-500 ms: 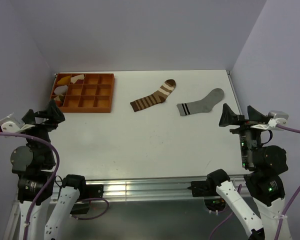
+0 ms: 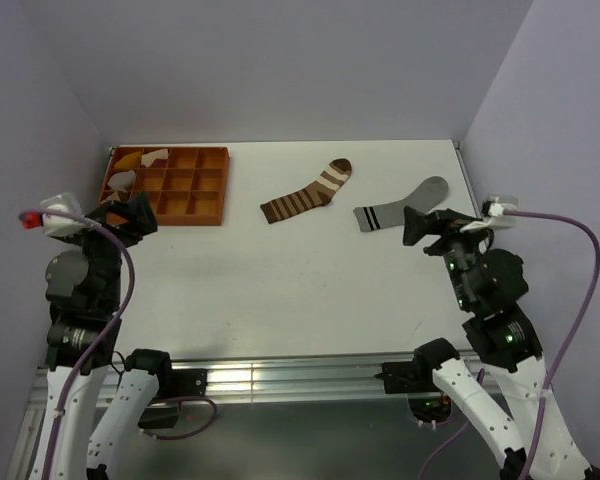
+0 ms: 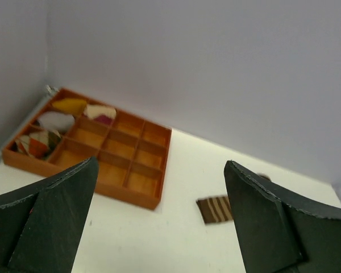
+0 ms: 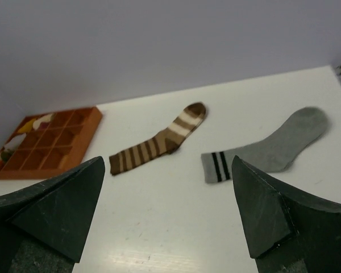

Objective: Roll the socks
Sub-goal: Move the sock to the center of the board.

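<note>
Two socks lie flat at the back of the white table (image 2: 280, 270). The brown sock with white stripes (image 2: 306, 190) (image 4: 158, 139) sits left of the grey sock with a dark-striped cuff (image 2: 402, 206) (image 4: 267, 147). Only the brown sock's cuff (image 3: 215, 209) and a bit of its toe show in the left wrist view. My left gripper (image 2: 128, 215) (image 3: 159, 219) hangs open above the table's left side, empty. My right gripper (image 2: 425, 226) (image 4: 167, 213) is open and empty, high above the table's right side.
An orange compartment tray (image 2: 195, 185) (image 3: 125, 165) (image 4: 45, 142) stands at the back left, with yellow and white cloth pieces (image 2: 135, 168) in its left cells. Walls close in the back and both sides.
Both arms have swung inward and forward over the table. The right gripper has come closer to the grey sock. The socks have not moved.
</note>
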You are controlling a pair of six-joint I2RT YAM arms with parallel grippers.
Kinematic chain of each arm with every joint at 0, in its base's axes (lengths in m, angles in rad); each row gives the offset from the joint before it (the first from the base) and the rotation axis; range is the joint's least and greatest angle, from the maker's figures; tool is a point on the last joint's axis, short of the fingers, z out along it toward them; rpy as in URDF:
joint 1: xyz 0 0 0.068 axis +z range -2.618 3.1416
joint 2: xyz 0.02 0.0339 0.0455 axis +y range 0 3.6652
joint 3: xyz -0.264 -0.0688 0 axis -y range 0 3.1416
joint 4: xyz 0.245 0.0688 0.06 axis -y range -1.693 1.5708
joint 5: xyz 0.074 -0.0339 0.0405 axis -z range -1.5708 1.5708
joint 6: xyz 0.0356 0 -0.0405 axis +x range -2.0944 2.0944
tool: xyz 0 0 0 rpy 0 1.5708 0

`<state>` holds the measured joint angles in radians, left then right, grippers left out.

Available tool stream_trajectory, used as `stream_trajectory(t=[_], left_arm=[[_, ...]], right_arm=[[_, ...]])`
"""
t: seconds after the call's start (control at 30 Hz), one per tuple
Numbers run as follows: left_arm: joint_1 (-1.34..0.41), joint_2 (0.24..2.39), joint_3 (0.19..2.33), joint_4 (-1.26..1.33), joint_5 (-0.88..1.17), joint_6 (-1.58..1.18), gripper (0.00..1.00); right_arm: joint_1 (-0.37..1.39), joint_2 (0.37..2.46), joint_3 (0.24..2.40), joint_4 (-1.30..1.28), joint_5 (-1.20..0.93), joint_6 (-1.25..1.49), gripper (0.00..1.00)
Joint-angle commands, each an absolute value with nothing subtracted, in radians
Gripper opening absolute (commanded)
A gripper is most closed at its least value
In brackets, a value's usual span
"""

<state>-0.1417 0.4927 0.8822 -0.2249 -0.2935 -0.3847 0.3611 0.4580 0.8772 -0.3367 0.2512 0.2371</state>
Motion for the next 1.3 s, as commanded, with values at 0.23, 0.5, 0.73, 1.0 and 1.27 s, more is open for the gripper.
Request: stream_trajectory(t=[0.23,0.5,0.73,1.0,1.27], left_arm=[[-0.143,0.633,0.808,-0.229,-0.037,-0.459,0.99],[-0.143,0.693,0.744,-0.19,0.055,-0.456,1.0],[-0.143,0.695,0.696,-0.147,0.066,-0.425,1.0],[-0.15,0.706,0.699,-0.16,0.06,-0.413,0.99],[-0.153,0.713,0.698,-0.163,0.06,-0.414,0.99]], right_arm=[[0.365,0.951,0.997,-0.357,0.164,0.434,1.0],[0.278,1.357,1.153,-0.253,0.043,0.451,0.82],[0.202,1.672,1.313,-0.339,0.021,0.261,0.74],[0.206,1.854,1.373,-0.368,0.025,0.158,0.68],[0.229,1.954,1.428,-0.411,0.071,0.077,0.65]])
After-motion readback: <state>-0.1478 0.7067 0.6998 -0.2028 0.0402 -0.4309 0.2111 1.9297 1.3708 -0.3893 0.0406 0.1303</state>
